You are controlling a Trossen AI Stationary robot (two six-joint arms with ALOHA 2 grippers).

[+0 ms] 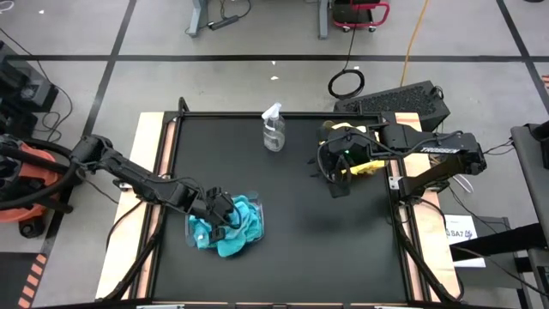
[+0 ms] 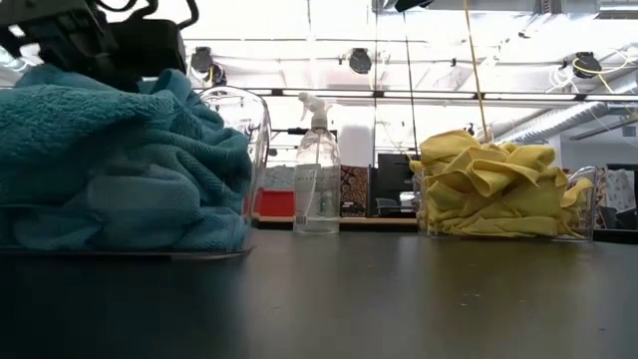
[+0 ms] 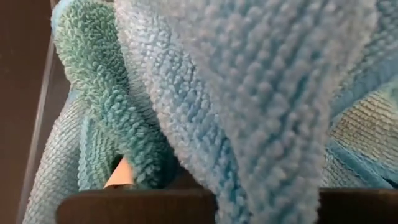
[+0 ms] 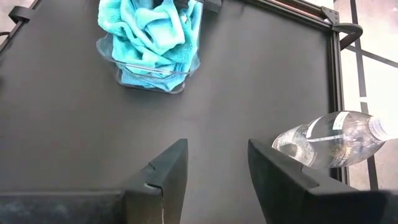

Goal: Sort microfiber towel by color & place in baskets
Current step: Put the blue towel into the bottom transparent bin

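High view shows the left tool point(image 1: 219, 209) pressed down, its fingers drawn together, into a rumpled heap of looped, fluffy teal towels point(image 1: 233, 225) filling a clear plastic bin point(image 1: 196, 230) near the black table's point(image 1: 292, 249) left front. Yellow towels point(image 2: 493, 184), crumpled with no clear long axis, pile in the second clear bin point(image 2: 583, 214) at the right. Beside that bin the right tool point(image 4: 214, 165) hangs partly parted, holding nothing. A clear spray bottle point(image 1: 274, 129) stands upright at the back.

Black table point(image 1: 292, 223) carries a clear spray bottle point(image 1: 274, 129); two clear baskets point(image 4: 149, 71) point(image 2: 583, 204) of towels
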